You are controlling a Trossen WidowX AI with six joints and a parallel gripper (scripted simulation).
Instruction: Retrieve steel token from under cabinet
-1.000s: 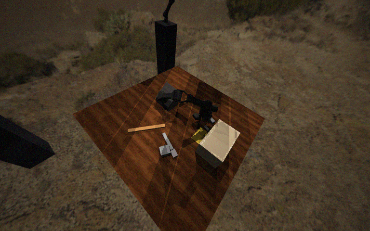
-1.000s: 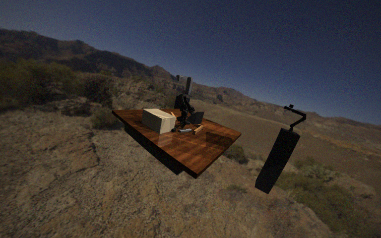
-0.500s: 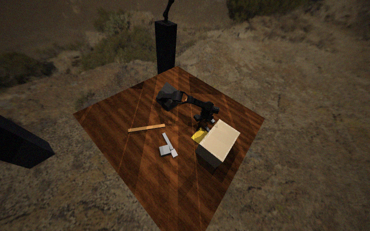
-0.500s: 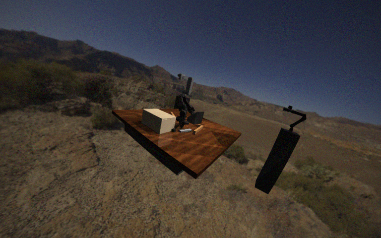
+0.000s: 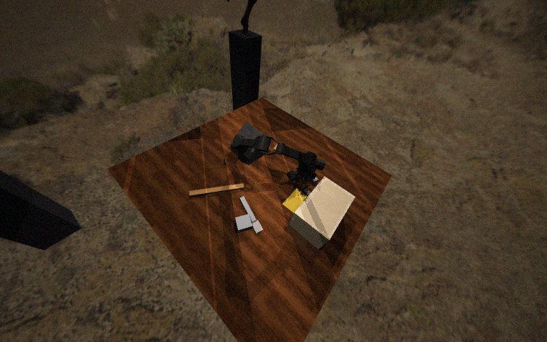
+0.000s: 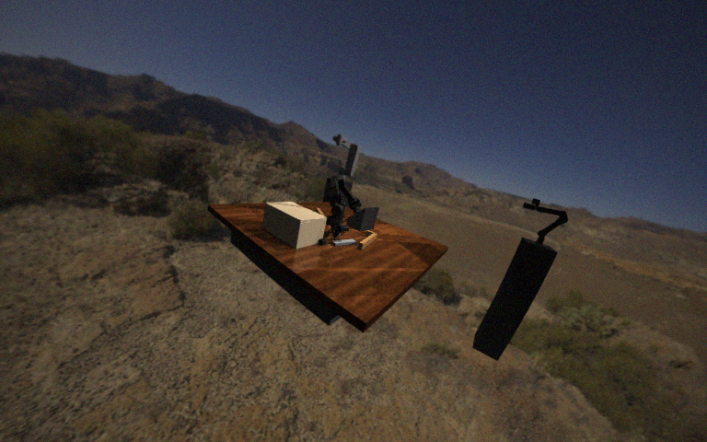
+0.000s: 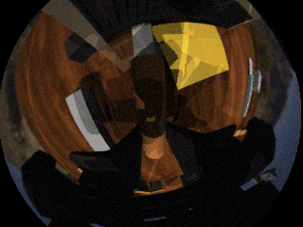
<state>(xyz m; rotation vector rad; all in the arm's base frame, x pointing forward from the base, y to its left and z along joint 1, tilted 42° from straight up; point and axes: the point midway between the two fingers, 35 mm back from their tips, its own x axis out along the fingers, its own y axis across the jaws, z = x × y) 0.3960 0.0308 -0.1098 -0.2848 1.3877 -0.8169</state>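
The beige cabinet [image 5: 325, 207] [image 6: 292, 221] stands on the wooden table [image 5: 191, 237] [image 6: 357, 279]. The yellow marked area [image 5: 294, 199] [image 7: 196, 53] lies on the table in front of it. My gripper [image 5: 304, 182] [image 6: 335, 229] [image 7: 151, 124] is low over the far edge of the yellow area, next to the cabinet's corner. It is shut on a brown rod [image 7: 148, 82] that points at the cabinet's base and ends in a grey tip [image 7: 142, 38]. I cannot see the steel token in any view.
A long wooden stick [image 5: 216, 189] [image 6: 367, 239] lies left of the arm. A grey L-shaped tool [image 5: 250, 215] [image 6: 342, 241] lies near the table's middle. Black camera posts [image 5: 244, 68] [image 6: 514, 298] stand off the table.
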